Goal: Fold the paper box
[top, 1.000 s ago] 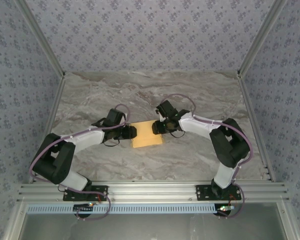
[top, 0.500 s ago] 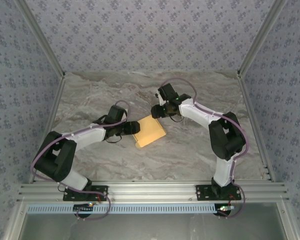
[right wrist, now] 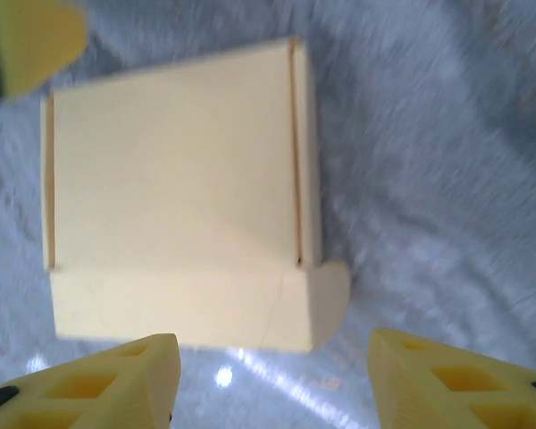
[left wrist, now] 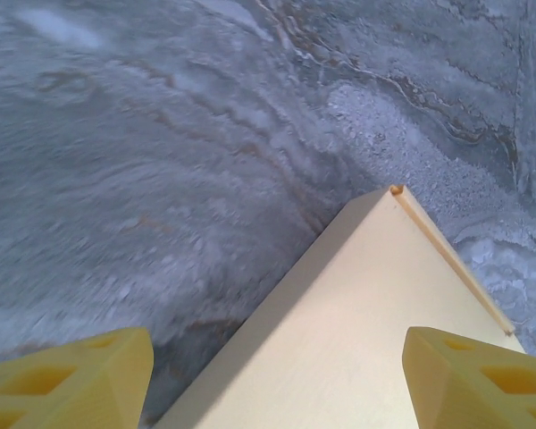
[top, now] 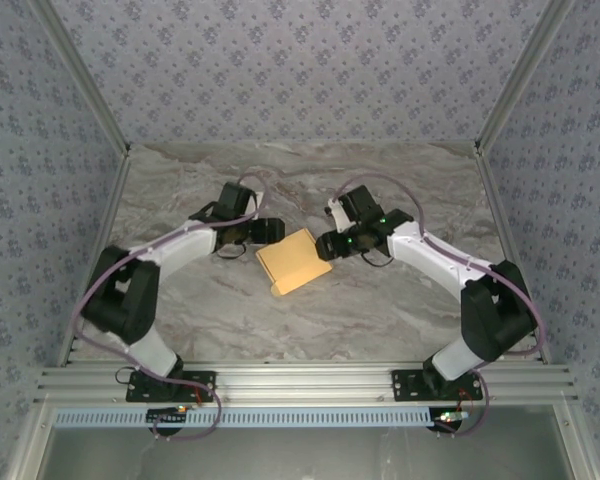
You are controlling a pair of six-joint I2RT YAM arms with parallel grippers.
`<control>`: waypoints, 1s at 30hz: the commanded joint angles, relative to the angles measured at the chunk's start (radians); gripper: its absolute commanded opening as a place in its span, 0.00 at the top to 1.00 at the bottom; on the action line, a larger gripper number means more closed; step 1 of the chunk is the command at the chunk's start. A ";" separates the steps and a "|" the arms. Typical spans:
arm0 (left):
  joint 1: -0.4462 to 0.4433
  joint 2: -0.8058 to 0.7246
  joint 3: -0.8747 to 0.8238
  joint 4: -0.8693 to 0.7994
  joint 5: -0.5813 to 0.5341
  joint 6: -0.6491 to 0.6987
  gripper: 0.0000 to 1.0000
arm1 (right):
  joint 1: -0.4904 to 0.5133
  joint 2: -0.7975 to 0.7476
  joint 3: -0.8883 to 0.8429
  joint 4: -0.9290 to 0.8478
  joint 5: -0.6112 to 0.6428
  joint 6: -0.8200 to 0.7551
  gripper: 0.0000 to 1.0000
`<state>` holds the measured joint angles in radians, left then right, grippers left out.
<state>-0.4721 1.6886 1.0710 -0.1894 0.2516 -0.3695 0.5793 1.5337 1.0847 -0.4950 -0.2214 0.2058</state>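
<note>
From above, the paper box [top: 293, 261] is lying closed and flat on the marble counter [top: 180, 300], turned at an angle. A second ago it was sitting square, pinched between the two grippers. Since then it has swung round and both arms have let go. The left gripper [top: 270, 231] is hanging just beside the box's far left corner, drawn back from the side it was pressing. The right gripper [top: 325, 245] has risen and is sitting just off the box's far right edge. Whether either one is grazing the card cannot be told from this height.

In the left wrist view, the left gripper [left wrist: 272, 384] is standing released, its yellow fingers spread wide. A corner of the box [left wrist: 366, 304] is reaching out past them over the grey counter [left wrist: 161, 134].

In the right wrist view, the right gripper [right wrist: 272, 384] is likewise released, its jaws wide and grasping nothing. The box [right wrist: 174, 188] is lying just ahead of them with its lid shut and a rounded tab [right wrist: 329, 295] sticking out at its near right corner. A yellow finger [right wrist: 27, 36], seemingly the left gripper's, is showing beyond the box's far left corner.
</note>
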 commanded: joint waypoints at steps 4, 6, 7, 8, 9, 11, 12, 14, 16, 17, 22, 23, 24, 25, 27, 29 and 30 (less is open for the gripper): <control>0.003 0.145 0.130 -0.122 0.166 0.102 0.27 | 0.056 -0.030 -0.118 -0.006 -0.070 0.033 0.41; 0.003 0.157 0.139 -0.142 0.207 0.103 0.27 | 0.056 -0.037 -0.129 -0.011 -0.050 0.036 0.41; 0.004 0.157 0.133 -0.142 0.220 0.096 0.27 | 0.055 -0.044 -0.135 -0.009 -0.042 0.037 0.41; 0.003 0.157 0.127 -0.142 0.237 0.084 0.27 | 0.053 -0.052 -0.139 -0.008 -0.041 0.038 0.41; 0.003 0.156 0.120 -0.144 0.263 0.075 0.27 | 0.048 -0.058 -0.142 -0.007 -0.046 0.038 0.41; 0.003 0.141 0.093 -0.141 0.299 0.057 0.28 | 0.039 -0.069 -0.147 -0.013 -0.063 0.041 0.41; 0.003 0.125 0.072 -0.127 0.313 0.041 0.28 | 0.031 -0.076 -0.152 -0.014 -0.083 0.045 0.41; 0.003 0.102 0.035 -0.104 0.333 0.012 0.28 | 0.011 -0.086 -0.170 -0.005 -0.124 0.057 0.41; 0.004 0.083 0.014 -0.099 0.347 -0.002 0.28 | -0.011 -0.089 -0.190 0.011 -0.168 0.072 0.41; 0.004 0.074 0.007 -0.095 0.350 -0.008 0.28 | -0.019 -0.090 -0.202 0.022 -0.184 0.080 0.41; 0.003 0.046 -0.016 -0.104 0.368 -0.014 0.28 | -0.045 -0.084 -0.245 0.094 -0.224 0.125 0.41; 0.003 0.045 -0.018 -0.104 0.376 -0.014 0.28 | -0.051 -0.079 -0.253 0.113 -0.237 0.137 0.41; 0.004 0.042 -0.021 -0.109 0.368 -0.015 0.28 | -0.054 -0.075 -0.258 0.128 -0.247 0.149 0.40; 0.006 0.040 -0.023 -0.112 0.355 -0.013 0.28 | -0.056 -0.072 -0.262 0.142 -0.251 0.158 0.41; 0.009 0.038 -0.027 -0.113 0.326 -0.013 0.29 | -0.067 -0.060 -0.270 0.178 -0.269 0.189 0.40; 0.010 0.039 -0.029 -0.113 0.324 -0.014 0.30 | -0.080 -0.044 -0.281 0.226 -0.300 0.227 0.41; 0.012 0.039 -0.029 -0.114 0.321 -0.013 0.31 | -0.086 -0.033 -0.287 0.255 -0.317 0.249 0.41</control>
<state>-0.4709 1.7557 1.0546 -0.2916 0.5781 -0.3790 0.5102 1.4734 0.8158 -0.3305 -0.4694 0.3798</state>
